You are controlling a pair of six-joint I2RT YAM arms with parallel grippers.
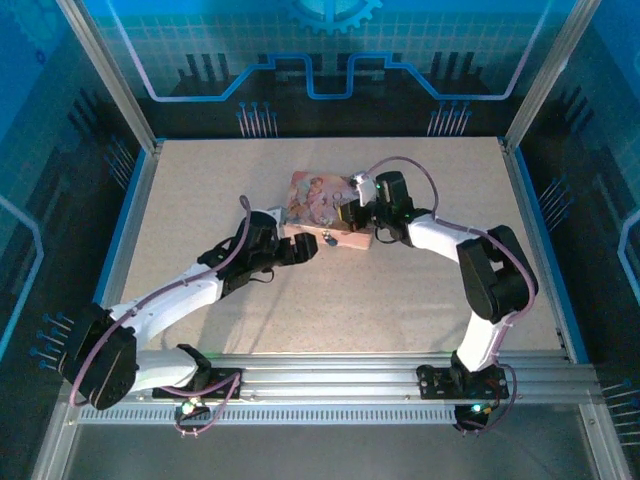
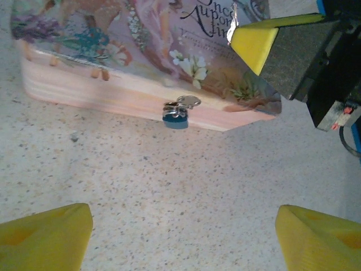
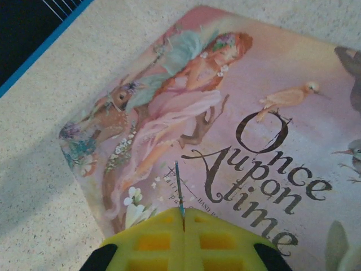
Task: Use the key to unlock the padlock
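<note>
We see the padlock [image 2: 176, 115] as a very small silvery lock with a blue lower part. It hangs on the front side wall of the pink box [image 2: 107, 90], just under the edge of the lid, beside a small shiny clasp. Whether its shackle is closed, we cannot tell. The key [image 3: 177, 183] is a thin dark metal piece. It sticks out from between the pressed-together yellow fingertips of the right gripper [image 3: 183, 219], over the printed lid of the box, near the words "Once Upon a time", and apart from the padlock.
</note>
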